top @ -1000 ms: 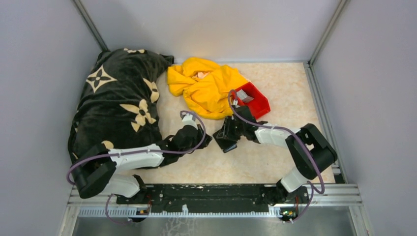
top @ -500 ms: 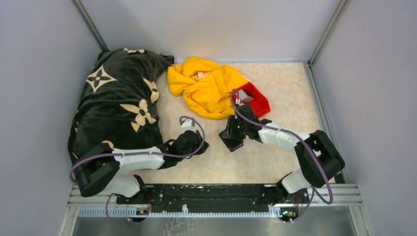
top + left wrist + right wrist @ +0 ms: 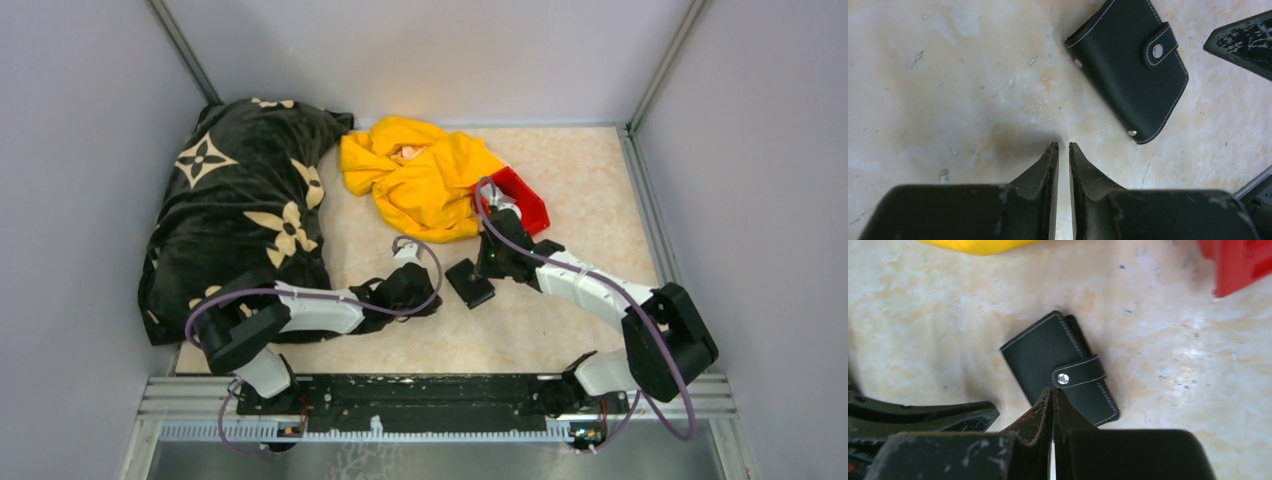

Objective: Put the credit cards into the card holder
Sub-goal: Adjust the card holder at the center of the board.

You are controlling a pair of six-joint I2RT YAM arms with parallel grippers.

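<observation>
The card holder (image 3: 468, 284) is a black wallet lying flat on the table, its snap tab fastened. It also shows in the left wrist view (image 3: 1128, 70) and the right wrist view (image 3: 1048, 357). My left gripper (image 3: 428, 297) is just left of it, jaws nearly together and empty, tips (image 3: 1063, 145) near the bare table. My right gripper (image 3: 486, 268) hovers over the wallet's near edge, shut with nothing between the fingers (image 3: 1053, 391). The credit cards do not show in any view.
A red bin (image 3: 527, 198) stands behind the right wrist, partly covered by it, and shows in the right wrist view (image 3: 1243, 260). A crumpled yellow cloth (image 3: 420, 180) lies beside it. A black patterned blanket (image 3: 240, 200) fills the left side.
The right arm has drawn back to the right and the wallet now lies flat on the table under it. The left arm has swung right, toward the wallet.
</observation>
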